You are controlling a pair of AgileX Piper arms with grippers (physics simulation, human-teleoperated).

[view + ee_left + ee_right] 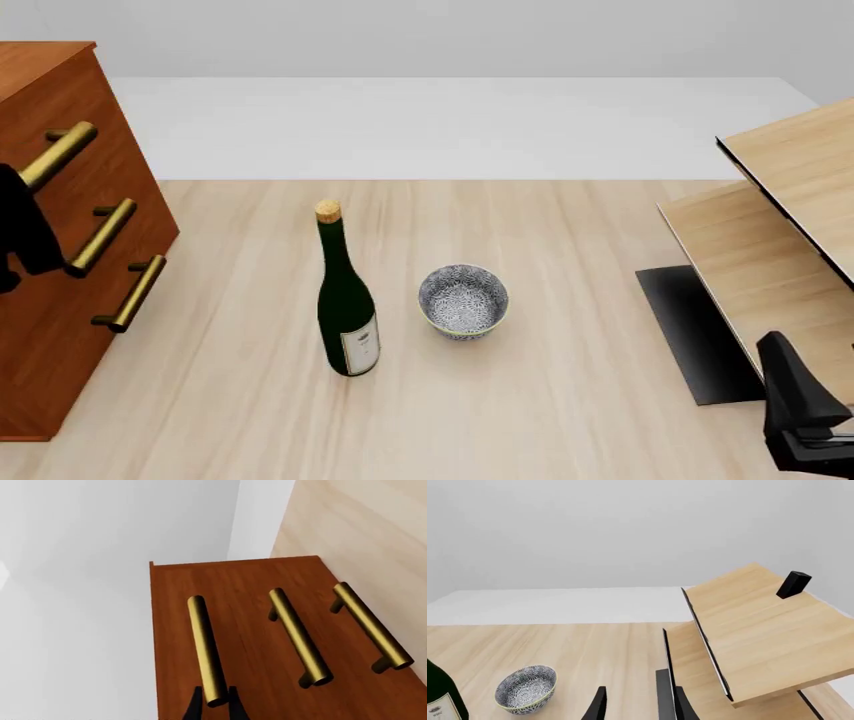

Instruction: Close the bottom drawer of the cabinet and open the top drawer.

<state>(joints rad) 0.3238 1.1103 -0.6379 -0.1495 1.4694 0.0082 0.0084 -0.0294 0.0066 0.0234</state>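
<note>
The reddish-brown cabinet (pixel 54 340) stands at the table's left edge with three brass bar handles. All three drawer fronts look flush. In the left wrist view my left gripper (pixel 213 705) has its fingers tight on both sides of the near end of the top drawer's handle (pixel 203 640). The top drawer (pixel 114 160) is the uppermost. The bottom drawer (pixel 54 380) with its handle (pixel 370 625) sits pushed in. In the front view the left gripper (pixel 24 215) is against the cabinet front. My right gripper (pixel 630 705) is open and empty, low at the right (pixel 801 430).
A dark green wine bottle (pixel 347 310) stands mid-table with a patterned bowl (pixel 463 300) to its right. Pale light-wood furniture (pixel 787 200) with a black panel (pixel 694 330) fills the right side, close to my right arm.
</note>
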